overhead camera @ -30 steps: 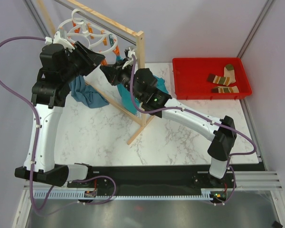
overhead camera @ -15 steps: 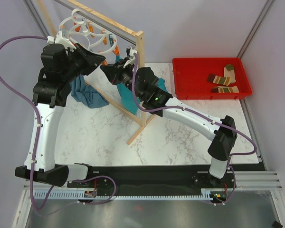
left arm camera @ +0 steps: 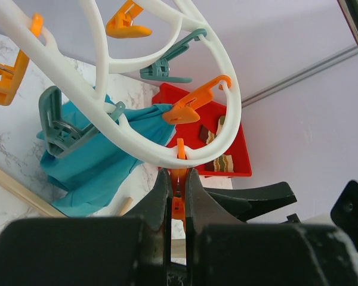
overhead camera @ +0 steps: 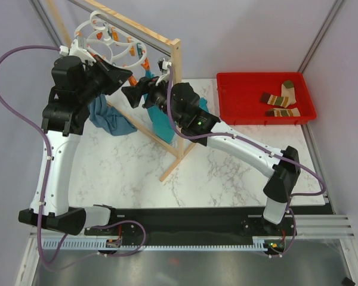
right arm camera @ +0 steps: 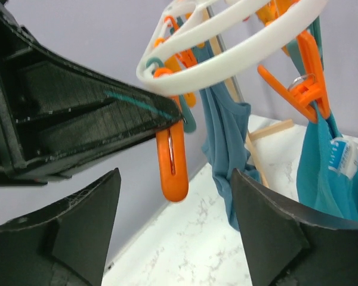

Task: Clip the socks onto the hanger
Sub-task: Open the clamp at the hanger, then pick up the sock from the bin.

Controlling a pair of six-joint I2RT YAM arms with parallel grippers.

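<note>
Up by the hanger [left arm camera: 137, 152], the left gripper [left arm camera: 178, 179] is pinched tight on an orange clip [right arm camera: 172, 161]. Facing that clip, the right gripper [right arm camera: 175, 179] stands spread wide, holding nothing. Socks [overhead camera: 280, 100] lie far to its right in a red bin [overhead camera: 227, 113]. The print on a cloth's white tag [right arm camera: 341, 156] is too small to read.

The hanger [left arm camera: 137, 89] is showing as smooth white plastic with a soft gloss. Its orange clips [right arm camera: 173, 164] are gleaming as shiny moulded plastic, the grey-green clips [left arm camera: 56, 119] looking duller. The teal cloths [left arm camera: 95, 161] are hanging as soft matt fabric. The rack [overhead camera: 176, 71] is showing pale, unvarnished wood. The left hand [left arm camera: 178, 199] and right hand [right arm camera: 174, 185] are looking like matt black plastic with fine ridged lines. The worktop [overhead camera: 137, 173] is appearing smooth and marble-patterned, the red tray [overhead camera: 241, 101] glossy plastic, the socks [overhead camera: 279, 95] knitted.
</note>
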